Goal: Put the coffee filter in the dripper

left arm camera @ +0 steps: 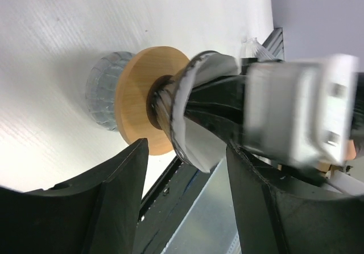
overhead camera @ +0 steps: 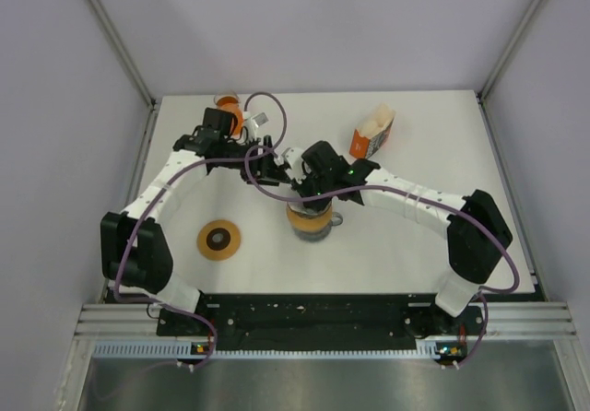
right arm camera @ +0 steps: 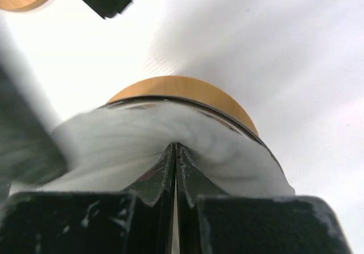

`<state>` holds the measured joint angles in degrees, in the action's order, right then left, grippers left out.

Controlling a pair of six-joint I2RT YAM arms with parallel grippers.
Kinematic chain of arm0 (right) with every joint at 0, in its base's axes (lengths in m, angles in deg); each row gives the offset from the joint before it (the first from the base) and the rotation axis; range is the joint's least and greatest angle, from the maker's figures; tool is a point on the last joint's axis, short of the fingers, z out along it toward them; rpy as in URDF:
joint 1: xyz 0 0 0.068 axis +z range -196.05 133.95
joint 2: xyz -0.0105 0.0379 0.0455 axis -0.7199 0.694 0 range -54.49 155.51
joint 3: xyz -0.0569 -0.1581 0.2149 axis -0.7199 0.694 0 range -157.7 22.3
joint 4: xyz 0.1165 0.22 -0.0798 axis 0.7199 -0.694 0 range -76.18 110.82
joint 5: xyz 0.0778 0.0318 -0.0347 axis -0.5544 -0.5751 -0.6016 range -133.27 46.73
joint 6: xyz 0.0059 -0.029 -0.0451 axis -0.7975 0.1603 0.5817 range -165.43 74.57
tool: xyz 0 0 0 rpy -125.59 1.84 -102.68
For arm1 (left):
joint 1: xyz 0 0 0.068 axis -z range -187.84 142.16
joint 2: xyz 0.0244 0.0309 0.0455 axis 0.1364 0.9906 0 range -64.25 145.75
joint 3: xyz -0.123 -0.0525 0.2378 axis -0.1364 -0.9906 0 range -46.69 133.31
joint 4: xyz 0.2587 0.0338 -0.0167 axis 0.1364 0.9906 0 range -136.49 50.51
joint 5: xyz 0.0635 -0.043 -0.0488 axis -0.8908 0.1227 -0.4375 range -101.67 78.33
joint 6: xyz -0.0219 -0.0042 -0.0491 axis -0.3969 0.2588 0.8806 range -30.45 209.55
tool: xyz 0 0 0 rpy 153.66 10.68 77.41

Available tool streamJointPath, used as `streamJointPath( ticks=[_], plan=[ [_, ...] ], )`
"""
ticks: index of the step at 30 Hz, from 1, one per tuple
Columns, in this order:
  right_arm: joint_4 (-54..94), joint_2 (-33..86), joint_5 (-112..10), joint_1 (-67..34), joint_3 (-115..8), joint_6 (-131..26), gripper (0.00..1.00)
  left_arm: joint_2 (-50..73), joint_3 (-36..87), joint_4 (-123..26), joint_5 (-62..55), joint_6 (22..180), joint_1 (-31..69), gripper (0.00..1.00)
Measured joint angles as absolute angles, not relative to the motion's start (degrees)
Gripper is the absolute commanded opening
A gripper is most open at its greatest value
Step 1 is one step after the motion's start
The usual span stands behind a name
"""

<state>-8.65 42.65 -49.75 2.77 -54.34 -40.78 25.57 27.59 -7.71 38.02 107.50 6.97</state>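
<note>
I see right gripper (right arm camera: pixel 175 168) jaws pinching coffee filter (right arm camera: pixel 227 157) over dripper (right arm camera: pixel 182 89); left gripper (left arm camera: pixel 186 151) jaws apart, hovering at ten o'clock.

The left arm (overhead camera: pixel 171 176) and right arm (overhead camera: pixel 406 199) both bend inward, the left end effector (left arm camera: pixel 187 148) spread wide, the right end effector (right arm camera: pixel 175 146) (pointing downward) pressed fully together.
</note>
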Motion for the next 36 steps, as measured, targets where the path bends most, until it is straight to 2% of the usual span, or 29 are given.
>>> streamJointPath(
  ticks=[13, 27, 36],
  plan=[
    [-10.7, 43.0, -51.1, 2.5, -54.1, -40.7, 0.00, 22.6, 23.6, -11.0, 37.7, 106.7, 8.5, 0.61],
    [-12.8, 43.1, -51.6, 2.3, -55.0, -40.9, 0.00, 23.8, 23.3, -12.6, 36.9, 106.9, 11.5, 0.34],
    [-14.1, 43.1, -51.5, 2.2, -57.0, -41.0, 0.00, 23.8, 23.3, -12.7, 36.6, 106.0, 12.0, 0.28]
  ],
)
